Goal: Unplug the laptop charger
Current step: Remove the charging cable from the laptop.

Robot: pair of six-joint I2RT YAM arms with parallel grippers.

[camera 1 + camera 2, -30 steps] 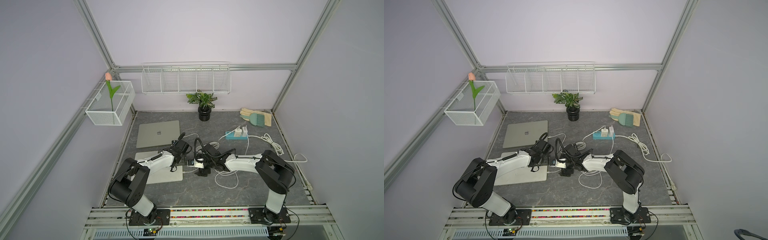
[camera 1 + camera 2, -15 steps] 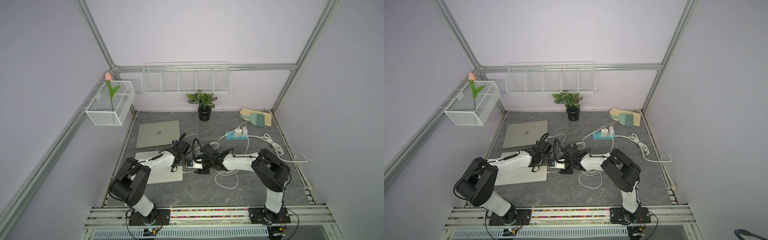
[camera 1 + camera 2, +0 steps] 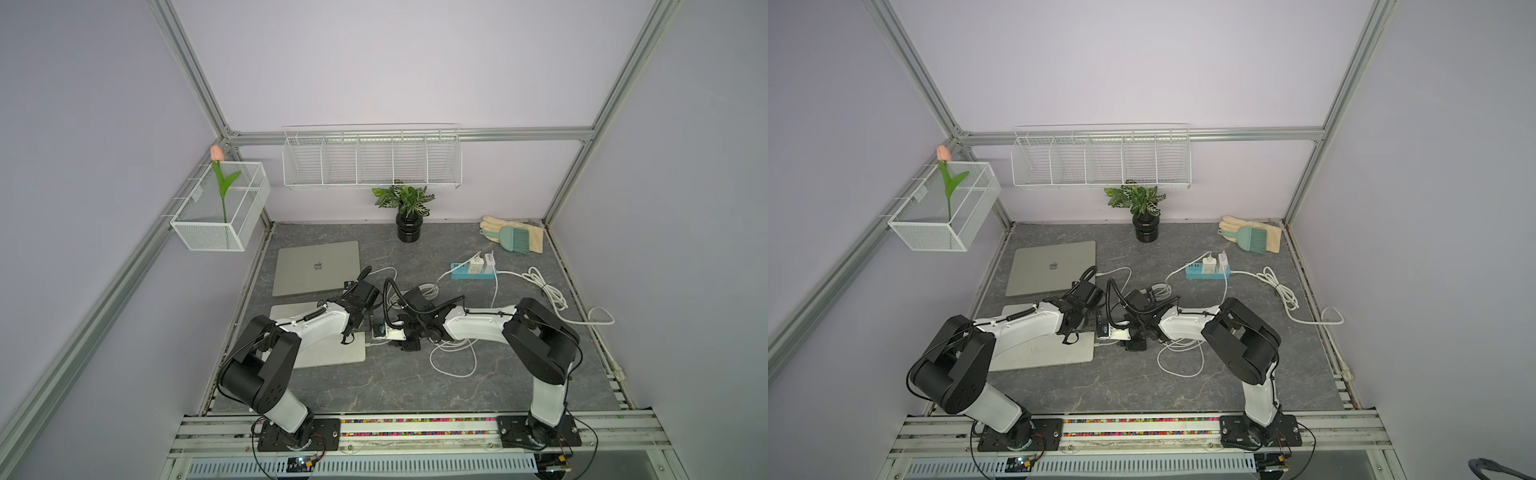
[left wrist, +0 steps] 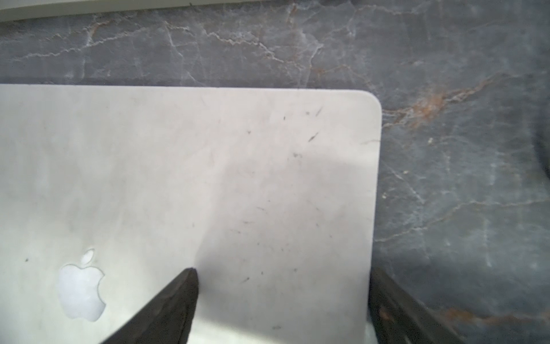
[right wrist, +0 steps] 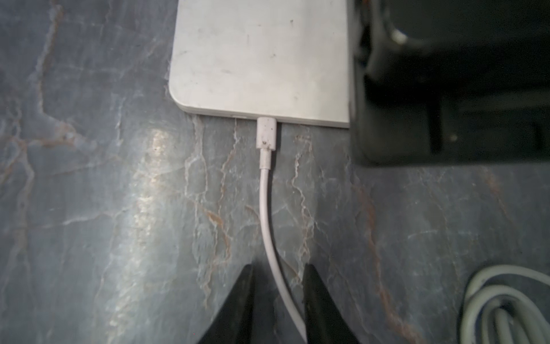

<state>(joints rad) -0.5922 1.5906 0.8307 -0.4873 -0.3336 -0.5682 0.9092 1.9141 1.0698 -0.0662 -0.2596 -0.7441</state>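
A closed silver laptop (image 3: 332,353) (image 5: 262,59) lies at the front left, partly under my left arm. The charger's white plug (image 5: 267,132) sits in the laptop's edge, and its white cable (image 5: 265,208) runs back between the fingers of my right gripper (image 5: 278,271) (image 3: 377,337). The jaws stand narrow around the cable. A gap still shows on each side at the tips, and farther back the cable lies against one finger. My left gripper (image 4: 282,274) (image 3: 358,326) is open wide over the lid's corner. One fingertip (image 4: 187,286) rests on the lid; the other lies past its edge.
A second closed laptop (image 3: 316,268) lies behind. A blue power strip (image 3: 473,270) with white adapters sits mid-right, with loose white cable loops (image 3: 453,353) near my right arm. A potted plant (image 3: 409,224) and a glove with a brush (image 3: 515,239) stand along the back.
My right gripper has moved left toward the laptop's edge, and its jaws have narrowed around the charger cable. The left arm has stayed put.
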